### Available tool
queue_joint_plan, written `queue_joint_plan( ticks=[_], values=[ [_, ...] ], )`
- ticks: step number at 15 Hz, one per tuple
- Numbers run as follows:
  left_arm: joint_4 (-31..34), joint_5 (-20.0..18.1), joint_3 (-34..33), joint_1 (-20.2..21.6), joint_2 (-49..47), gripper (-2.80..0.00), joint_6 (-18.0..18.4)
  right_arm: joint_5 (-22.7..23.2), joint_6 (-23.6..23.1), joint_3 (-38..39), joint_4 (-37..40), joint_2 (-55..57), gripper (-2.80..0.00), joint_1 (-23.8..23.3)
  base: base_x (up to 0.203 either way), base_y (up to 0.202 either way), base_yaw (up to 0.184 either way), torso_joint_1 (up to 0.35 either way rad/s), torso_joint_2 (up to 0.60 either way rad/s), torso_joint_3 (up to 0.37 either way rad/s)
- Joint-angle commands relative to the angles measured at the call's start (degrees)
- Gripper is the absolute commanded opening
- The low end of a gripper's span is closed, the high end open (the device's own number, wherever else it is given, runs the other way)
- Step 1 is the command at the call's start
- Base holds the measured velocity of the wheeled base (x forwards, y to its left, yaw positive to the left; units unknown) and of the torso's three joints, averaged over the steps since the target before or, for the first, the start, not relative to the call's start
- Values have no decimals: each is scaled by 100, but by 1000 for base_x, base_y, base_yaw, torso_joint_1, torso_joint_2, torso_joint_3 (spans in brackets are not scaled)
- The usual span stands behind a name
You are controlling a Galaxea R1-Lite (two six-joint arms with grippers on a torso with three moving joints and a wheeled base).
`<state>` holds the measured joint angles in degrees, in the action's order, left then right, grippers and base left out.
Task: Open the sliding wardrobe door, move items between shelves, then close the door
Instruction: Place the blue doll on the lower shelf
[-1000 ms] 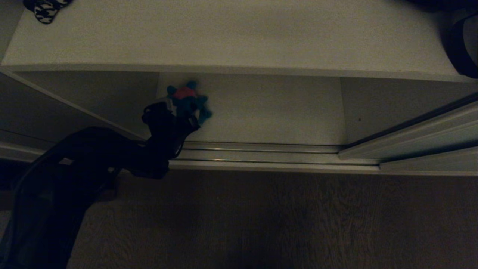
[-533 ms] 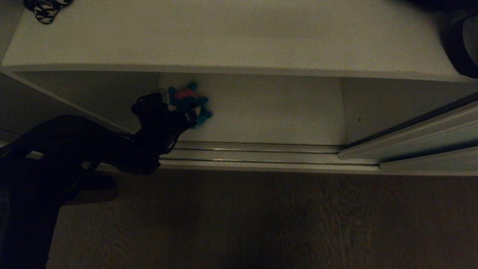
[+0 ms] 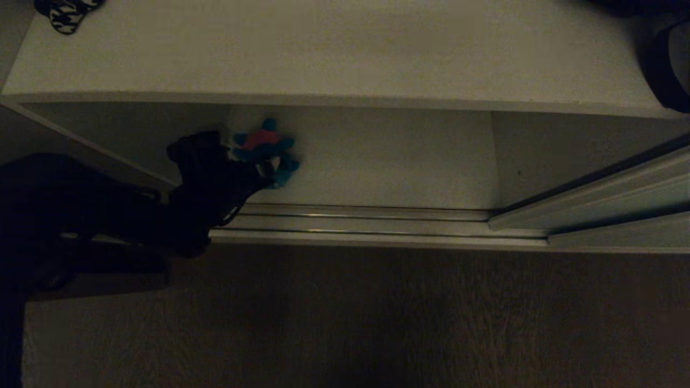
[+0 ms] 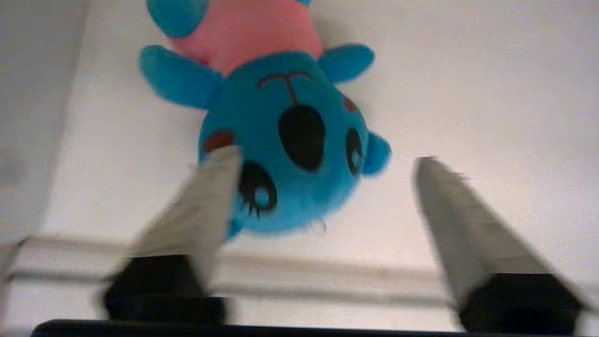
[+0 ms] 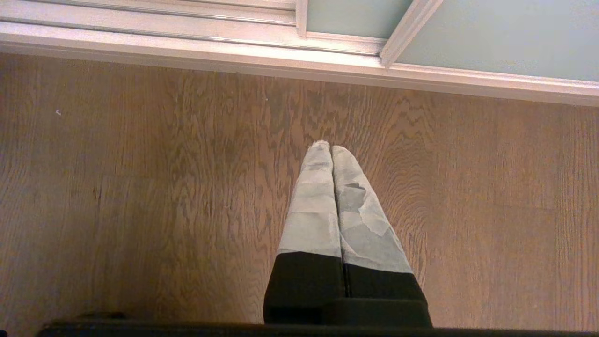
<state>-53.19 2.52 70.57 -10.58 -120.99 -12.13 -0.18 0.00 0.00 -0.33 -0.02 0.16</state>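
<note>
Left gripper: jaws apart, holding nothing, one finger against toy's head
Blue toy: lying near lower shelf left front corner
Right gripper: closed, empty, above floor

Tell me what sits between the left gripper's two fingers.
The teal-blue plush toy's head lies on the white shelf between the open left gripper's fingers, seen in the left wrist view.

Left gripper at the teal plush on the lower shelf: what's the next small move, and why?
Probably ease the left gripper back out of the wardrobe. Its fingers stand open beside the teal-blue plush toy with the pink body, which lies on the white lower shelf, apparently let go. The right gripper hangs shut over the wooden floor.
</note>
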Motion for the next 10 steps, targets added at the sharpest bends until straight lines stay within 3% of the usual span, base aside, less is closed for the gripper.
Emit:
queue_joint_plan(
  ticks=[1,6,10],
  values=[
    [119,-31,-353,-11,643,-280,22,1,0,0,-2,-6,-280,2,0,0,0,0,0,0],
    [829,-115,-2011,-129,2299,-280,376,1,0,0,-2,-6,-280,2,0,0,0,0,0,0],
    [2204,-104,-3320,-141,4591,-280,633,1,0,0,-2,-6,-280,2,0,0,0,0,0,0]
  ],
)
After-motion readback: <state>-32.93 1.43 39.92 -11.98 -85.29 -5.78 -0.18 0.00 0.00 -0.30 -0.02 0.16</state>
